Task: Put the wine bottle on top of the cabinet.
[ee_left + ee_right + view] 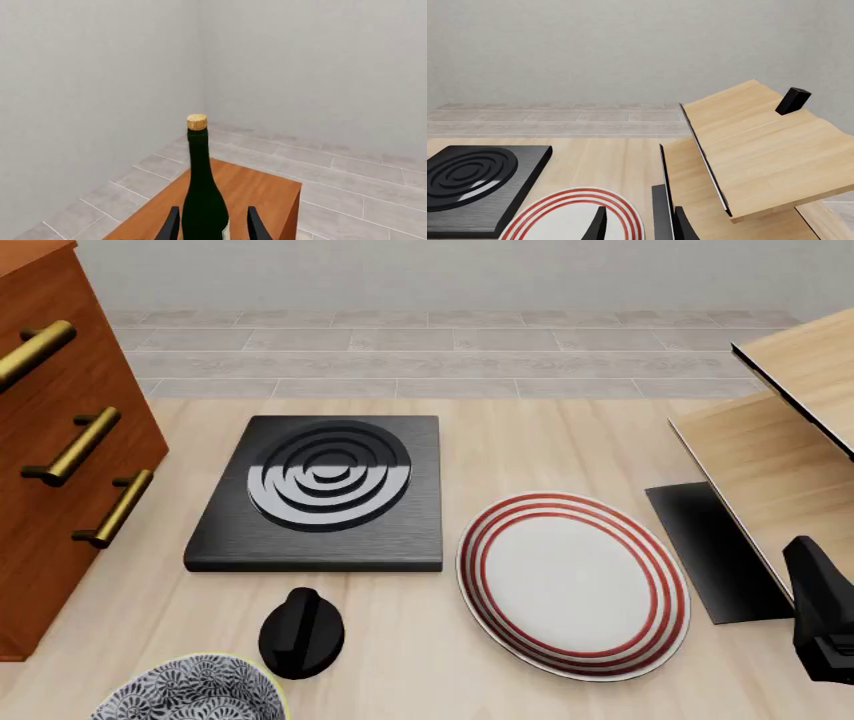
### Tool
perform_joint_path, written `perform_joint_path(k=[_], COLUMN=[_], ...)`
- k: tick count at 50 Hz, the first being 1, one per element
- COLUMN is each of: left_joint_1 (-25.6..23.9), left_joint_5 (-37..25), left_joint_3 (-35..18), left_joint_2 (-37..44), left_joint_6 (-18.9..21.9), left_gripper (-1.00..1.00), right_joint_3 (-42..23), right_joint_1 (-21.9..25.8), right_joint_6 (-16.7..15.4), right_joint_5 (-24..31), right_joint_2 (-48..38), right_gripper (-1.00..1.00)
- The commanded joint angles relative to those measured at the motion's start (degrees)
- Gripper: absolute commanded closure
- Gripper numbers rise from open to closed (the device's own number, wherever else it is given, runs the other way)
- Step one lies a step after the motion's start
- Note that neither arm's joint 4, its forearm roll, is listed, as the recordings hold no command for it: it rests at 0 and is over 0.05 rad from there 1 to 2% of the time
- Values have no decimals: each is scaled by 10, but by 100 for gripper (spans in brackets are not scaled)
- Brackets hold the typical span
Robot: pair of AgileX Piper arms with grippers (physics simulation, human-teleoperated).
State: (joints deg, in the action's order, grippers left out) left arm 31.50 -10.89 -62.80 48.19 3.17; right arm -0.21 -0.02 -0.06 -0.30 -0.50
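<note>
Light-wood table (534,455): hotplate (320,490), striped plate (574,585), knob (300,633), bowl (187,695).

Matte black hand (212,226) fingers (171,226) (tapered)

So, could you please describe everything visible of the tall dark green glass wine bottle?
The tall dark green glass wine bottle appears only in the left wrist view. It stands upright, its slim neck ending in a tan cork, with a sliver of cream label at its lower edge. The left gripper has one dark finger on each side of its body, above the reddish-brown wooden cabinet top. Its base is out of frame.
</note>
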Motion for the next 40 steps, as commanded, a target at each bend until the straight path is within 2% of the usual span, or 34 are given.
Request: perform_joint_path(k=[1,12,20,25,31,40], left_joint_1=[-4,-17,-37,-54,-73,-92], left_joint_5=[-31,-73,-103,-121,-144,-165], left_joint_3=[-6,-19,-3,16,63,104], left_joint_2=[-34,-75,-123,-163,-221,-275], left_joint_6=[-5,-11,-14,-7,-17,-53], left_gripper=[-100,-100,-100,-100,-100,-100], right_joint_3=[0,0,0,0,0,0], right_joint_1=[0,0,0,0,0,0], right_joint_6=[0,0,0,0,0,0], right_joint_5=[0,0,0,0,0,0], right_joint_2=[0,0,0,0,0,0], right_gripper=[-100,-100,-100,-100,-100,-100])
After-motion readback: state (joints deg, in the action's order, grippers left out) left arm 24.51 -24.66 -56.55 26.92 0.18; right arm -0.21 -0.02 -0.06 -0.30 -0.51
